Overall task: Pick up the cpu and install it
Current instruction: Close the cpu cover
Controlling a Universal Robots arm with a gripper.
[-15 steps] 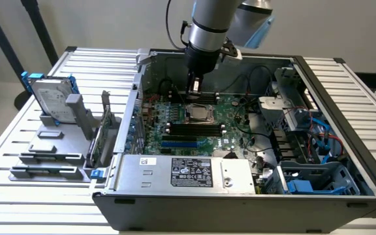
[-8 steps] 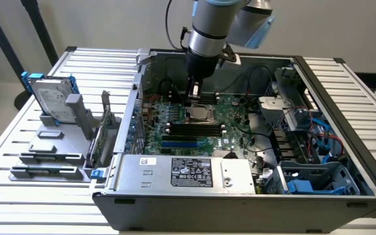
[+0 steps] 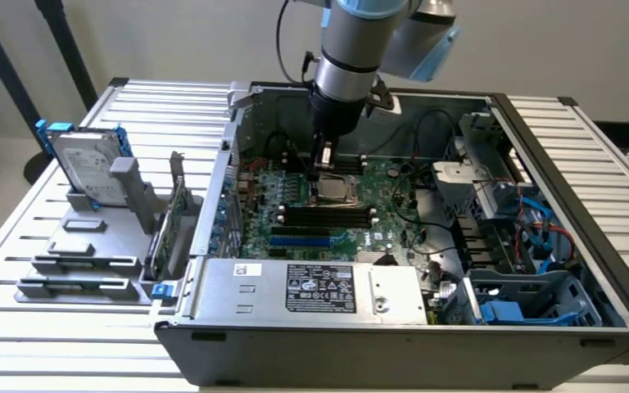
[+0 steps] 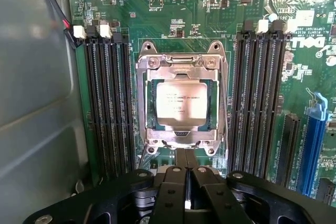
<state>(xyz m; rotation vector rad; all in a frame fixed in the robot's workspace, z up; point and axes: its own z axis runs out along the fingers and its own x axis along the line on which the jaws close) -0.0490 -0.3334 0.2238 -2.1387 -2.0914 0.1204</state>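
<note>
Setting: pale wall behind; a slatted metal table (image 3: pixel 588 155) carries an open-topped case (image 3: pixel 402 348).
Case edges: sheet walls stand all round the green board (image 3: pixel 386 221). The power supply (image 3: pixel 304 291) lies along the near edge. A drive cage (image 3: pixel 506 205) with blue cabling takes up the exterior view's right side.
Open room: the case is open above, and the arm (image 3: pixel 347 57) hangs into it from overhead, close to the far wall. Black cables (image 3: pixel 424 184) loop just beside the socket on the exterior view's right.
Socket surrounds: banks of black memory slots (image 4: pixel 107 114) flank the socket on two opposite sides, near its frame. A grey case wall (image 4: pixel 31 103) lies beyond one bank and a blue slot (image 4: pixel 311 145) beyond the other.
Cpu (image 4: pixel 182 103): seated in the socket at the middle of the board, lying flat with its silver top up. The metal frame (image 4: pixel 181 64) lies around its edges.
Cpu heading: near square, with no marked long axis. Its sides run parallel to the memory slots and its printed lines run crosswise to them.
Gripper (image 4: pixel 186 153): fingers together, with nothing seen between them. The tips sit just beside one edge of the frame, apart from the cpu; whether they touch the frame cannot be told. In the exterior view the gripper (image 3: pixel 318 170) hangs at the socket's left edge.
Off the case: a hard drive (image 3: pixel 85 168) stands upright in a grey fixture (image 3: pixel 85 246) on the exterior view's left, well apart from the socket.
</note>
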